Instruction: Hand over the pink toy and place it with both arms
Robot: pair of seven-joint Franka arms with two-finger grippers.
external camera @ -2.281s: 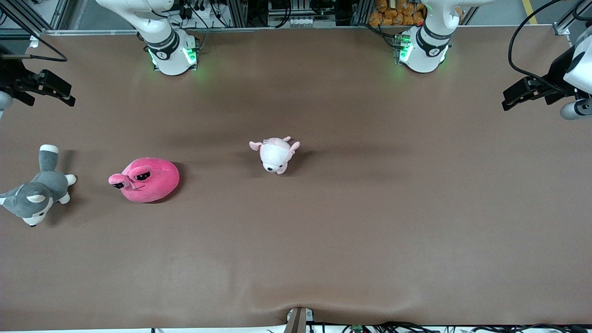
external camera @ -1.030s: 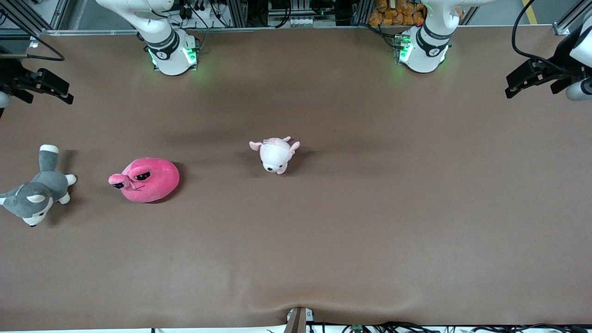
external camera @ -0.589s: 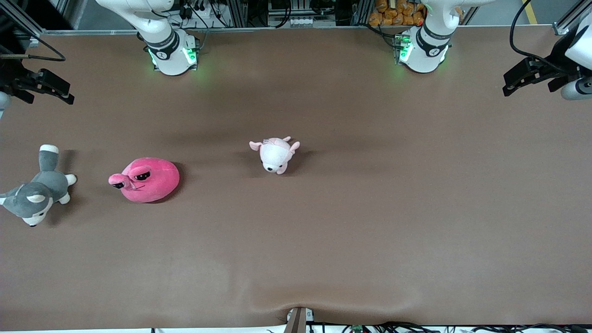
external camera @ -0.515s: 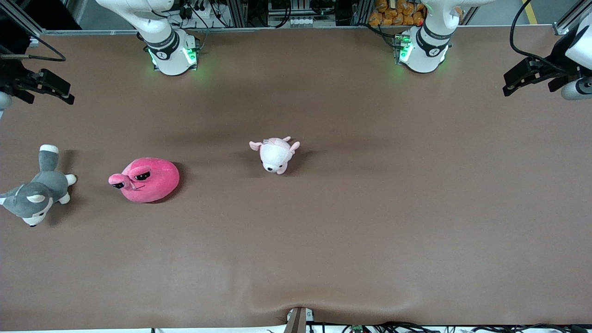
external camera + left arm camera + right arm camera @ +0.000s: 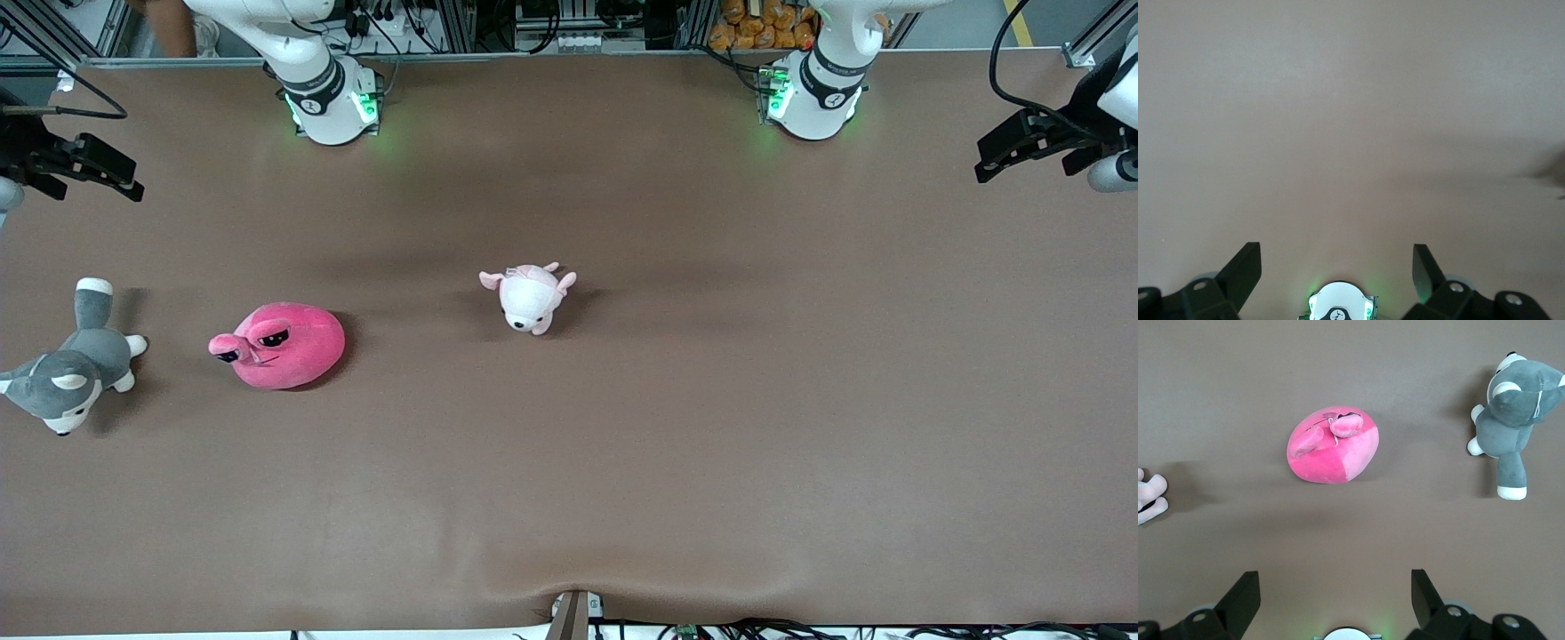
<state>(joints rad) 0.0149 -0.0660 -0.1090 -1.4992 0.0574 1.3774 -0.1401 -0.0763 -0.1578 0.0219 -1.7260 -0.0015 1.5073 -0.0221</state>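
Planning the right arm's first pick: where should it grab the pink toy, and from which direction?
Probably straight down onto the round body of the pink toy, jaws spanning its narrower width. It lies flat and squat, and its stalk eyes jut toward the husky plush, so stay on the body. The right gripper is open; so is the waiting left gripper.

Three plush toys on one table (image 5: 711, 400) (one hot-pink, one pale pink-and-white, one grey-and-white), two arms.
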